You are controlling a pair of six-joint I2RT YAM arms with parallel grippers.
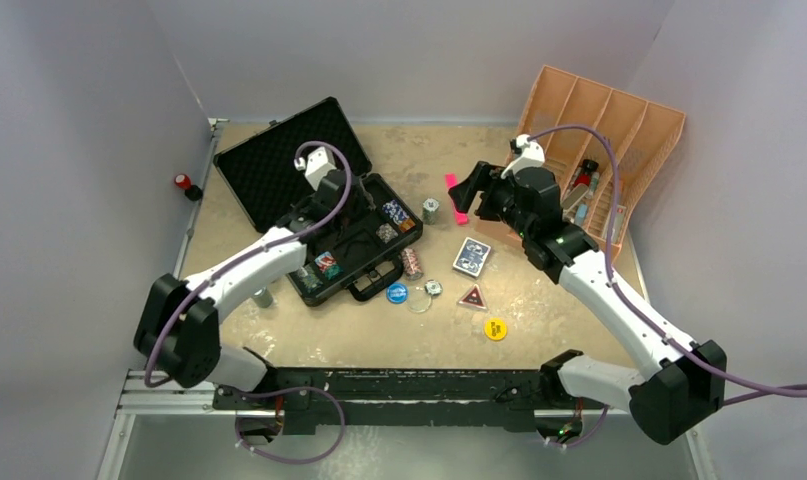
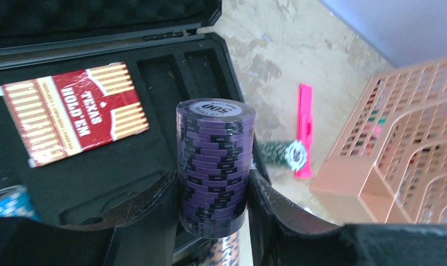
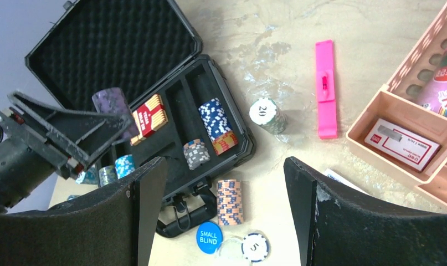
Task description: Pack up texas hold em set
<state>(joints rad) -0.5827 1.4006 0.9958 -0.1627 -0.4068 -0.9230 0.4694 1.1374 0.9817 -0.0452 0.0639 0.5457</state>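
Left gripper [image 2: 214, 191] is holding a purple poker-chip stack [image 2: 215, 144] over the black foam-lined case [image 2: 60, 183]; the right gripper [image 3: 226, 191] is wide and empty, and an orange stack [image 3: 230, 202] is waiting in front of the case

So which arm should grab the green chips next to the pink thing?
Probably the right arm. The right gripper is open and empty, close to the green chips. The left gripper is busy, shut on a stack of purple chips over the case.
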